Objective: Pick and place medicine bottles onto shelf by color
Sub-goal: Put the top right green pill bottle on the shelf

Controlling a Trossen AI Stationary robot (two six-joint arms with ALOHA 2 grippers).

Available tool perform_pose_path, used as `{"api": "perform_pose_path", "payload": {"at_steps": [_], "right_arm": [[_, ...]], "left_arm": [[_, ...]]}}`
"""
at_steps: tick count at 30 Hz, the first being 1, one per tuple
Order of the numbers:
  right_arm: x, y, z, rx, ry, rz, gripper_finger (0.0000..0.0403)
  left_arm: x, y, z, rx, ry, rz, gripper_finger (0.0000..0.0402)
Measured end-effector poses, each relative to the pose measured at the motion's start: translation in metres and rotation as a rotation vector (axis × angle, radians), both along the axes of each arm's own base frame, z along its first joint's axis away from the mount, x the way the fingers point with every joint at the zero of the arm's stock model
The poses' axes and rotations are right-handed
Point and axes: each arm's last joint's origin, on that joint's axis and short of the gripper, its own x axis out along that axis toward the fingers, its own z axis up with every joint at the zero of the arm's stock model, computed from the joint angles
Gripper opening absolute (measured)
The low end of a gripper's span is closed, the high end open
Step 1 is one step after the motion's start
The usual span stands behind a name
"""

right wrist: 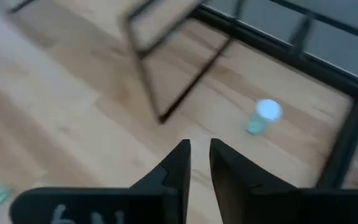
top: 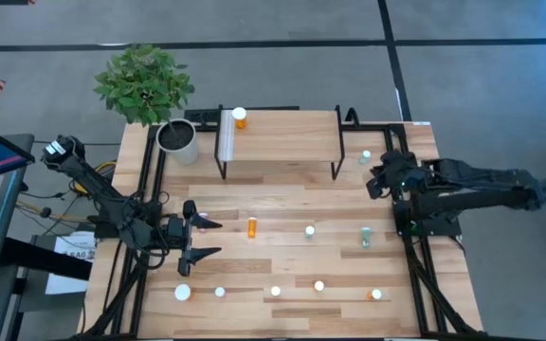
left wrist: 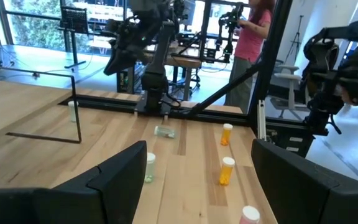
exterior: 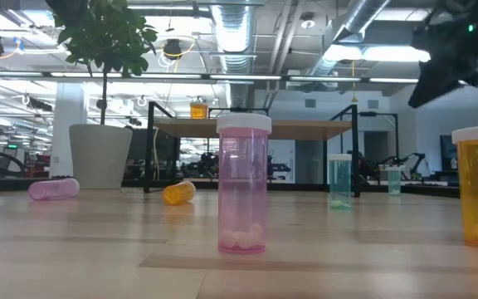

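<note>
The shelf (top: 278, 133) stands at the table's far middle, with one orange bottle (top: 240, 117) upright on its left end. Other medicine bottles are scattered on the table: an orange one (top: 251, 227) lying down, a pale one (top: 309, 230), a teal one (top: 366, 237) lying down, and a teal one (top: 365, 157) upright by the shelf's right legs. My left gripper (top: 202, 237) is open and empty, left of the lying orange bottle (left wrist: 227, 170). My right gripper (top: 373, 182) is slightly open and empty, hovering near the upright teal bottle (right wrist: 263, 116).
A potted plant (top: 176, 140) stands left of the shelf. A row of bottles stands along the near edge: pale-capped ones (top: 182, 293), (top: 275, 292), (top: 318, 285) and an orange one (top: 375, 295). Black frame rails (top: 415, 275) run along both table sides. A person (left wrist: 253, 31) stands beyond the table.
</note>
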Motion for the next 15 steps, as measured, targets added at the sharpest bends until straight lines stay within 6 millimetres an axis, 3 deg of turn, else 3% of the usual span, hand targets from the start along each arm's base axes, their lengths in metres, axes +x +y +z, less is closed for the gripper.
{"api": "perform_pose_path", "payload": {"at_steps": [3,11,15], "right_arm": [[-0.003,-0.006,-0.01,0.004,-0.034,-0.058,0.0108],[0.001,-0.021,0.001,-0.077,-0.163,-0.212,0.0143],[0.004,-0.028,-0.001,-0.093,-0.132,-0.266,0.0148]], "left_arm": [[0.0,0.0,0.0,0.009,-0.001,0.0,0.0277],[0.003,0.004,0.0,0.009,0.0,0.01,0.0277],[0.004,0.005,0.0,0.0,0.0,0.008,0.0277]]}}
